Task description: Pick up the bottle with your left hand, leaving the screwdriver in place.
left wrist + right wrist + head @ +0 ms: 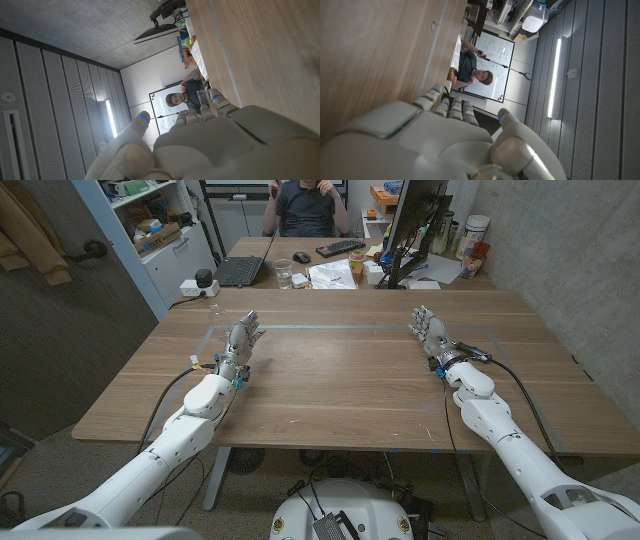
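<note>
The head view takes in the one wooden table (340,380) whole, with two hands above it and one person (305,205) seated at a desk beyond its far edge. Only the wrist views add a whiteboard (492,65) behind that person. The left hand (240,345) at left and the right hand (428,332) at right each hold nothing, fingers apart and pointing far; where the bottle is I cannot tell.
</note>
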`<state>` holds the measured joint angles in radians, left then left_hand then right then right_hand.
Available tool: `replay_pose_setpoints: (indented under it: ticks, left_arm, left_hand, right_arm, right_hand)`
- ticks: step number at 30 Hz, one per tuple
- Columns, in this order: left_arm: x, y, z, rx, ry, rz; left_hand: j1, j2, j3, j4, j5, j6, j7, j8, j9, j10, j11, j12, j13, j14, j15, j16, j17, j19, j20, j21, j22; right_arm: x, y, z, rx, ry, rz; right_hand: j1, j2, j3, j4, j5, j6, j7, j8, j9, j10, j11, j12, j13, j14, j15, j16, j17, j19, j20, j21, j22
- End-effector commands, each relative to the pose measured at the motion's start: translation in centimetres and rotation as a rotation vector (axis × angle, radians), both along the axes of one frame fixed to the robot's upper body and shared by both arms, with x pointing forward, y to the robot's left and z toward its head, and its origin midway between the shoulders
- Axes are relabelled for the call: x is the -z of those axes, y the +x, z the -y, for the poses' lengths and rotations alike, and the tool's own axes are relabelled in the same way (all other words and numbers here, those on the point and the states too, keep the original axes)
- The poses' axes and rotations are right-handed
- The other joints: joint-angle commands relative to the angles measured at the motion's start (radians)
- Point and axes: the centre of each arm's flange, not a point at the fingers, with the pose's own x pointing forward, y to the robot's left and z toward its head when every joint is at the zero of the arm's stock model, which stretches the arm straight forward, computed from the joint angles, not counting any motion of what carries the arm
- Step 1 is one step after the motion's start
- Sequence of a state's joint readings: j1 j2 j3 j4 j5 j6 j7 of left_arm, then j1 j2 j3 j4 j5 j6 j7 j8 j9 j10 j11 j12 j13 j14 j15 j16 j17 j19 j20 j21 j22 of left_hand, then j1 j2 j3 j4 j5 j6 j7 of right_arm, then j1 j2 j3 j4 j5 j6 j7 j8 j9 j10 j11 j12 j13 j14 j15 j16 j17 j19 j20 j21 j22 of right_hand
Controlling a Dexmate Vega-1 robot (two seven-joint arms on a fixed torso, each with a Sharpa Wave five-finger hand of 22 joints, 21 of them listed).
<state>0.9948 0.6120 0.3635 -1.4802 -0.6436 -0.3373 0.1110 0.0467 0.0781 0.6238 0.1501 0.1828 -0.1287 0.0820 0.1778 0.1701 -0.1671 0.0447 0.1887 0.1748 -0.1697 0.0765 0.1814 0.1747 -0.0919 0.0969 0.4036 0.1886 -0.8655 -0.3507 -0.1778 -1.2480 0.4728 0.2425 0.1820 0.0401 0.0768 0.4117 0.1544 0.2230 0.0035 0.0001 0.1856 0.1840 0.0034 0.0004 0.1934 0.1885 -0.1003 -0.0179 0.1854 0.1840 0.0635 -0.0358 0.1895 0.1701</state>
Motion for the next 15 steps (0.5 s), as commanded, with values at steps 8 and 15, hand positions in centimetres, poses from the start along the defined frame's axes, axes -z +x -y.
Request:
replay_pose_setpoints:
  ticks: [8,15]
  left_arm:
    - [2.8,-4.0,-0.4,-0.115,-0.072,-0.024]
    - [4.3,-5.6,-0.4,-0.130,-0.092,-0.011]
  left_hand:
    - [-0.004,0.046,-0.004,-0.001,0.006,0.002,0.000,0.006,0.003,-0.009,0.004,0.008,0.003,-0.011,0.004,0.006,0.004,0.006,0.002,0.006,0.004]
    - [-0.004,0.043,-0.007,-0.002,0.007,0.014,-0.002,0.009,0.003,0.006,0.007,0.013,0.003,0.000,0.006,0.009,0.003,0.014,0.003,0.007,0.004]
  right_arm:
    - [0.2,-0.2,0.7,0.004,-0.014,-0.003]
    - [0.1,-0.2,0.6,0.004,-0.027,-0.001]
  right_hand:
    - [-0.001,0.050,0.005,-0.001,0.006,0.002,-0.006,0.007,0.004,-0.001,0.001,0.005,0.005,-0.009,-0.003,0.007,0.005,0.008,0.002,0.006,0.003]
    - [-0.001,0.050,0.005,-0.001,0.006,0.002,-0.005,0.007,0.004,-0.001,0.002,0.004,0.005,-0.009,-0.002,0.007,0.004,0.007,0.002,0.006,0.003]
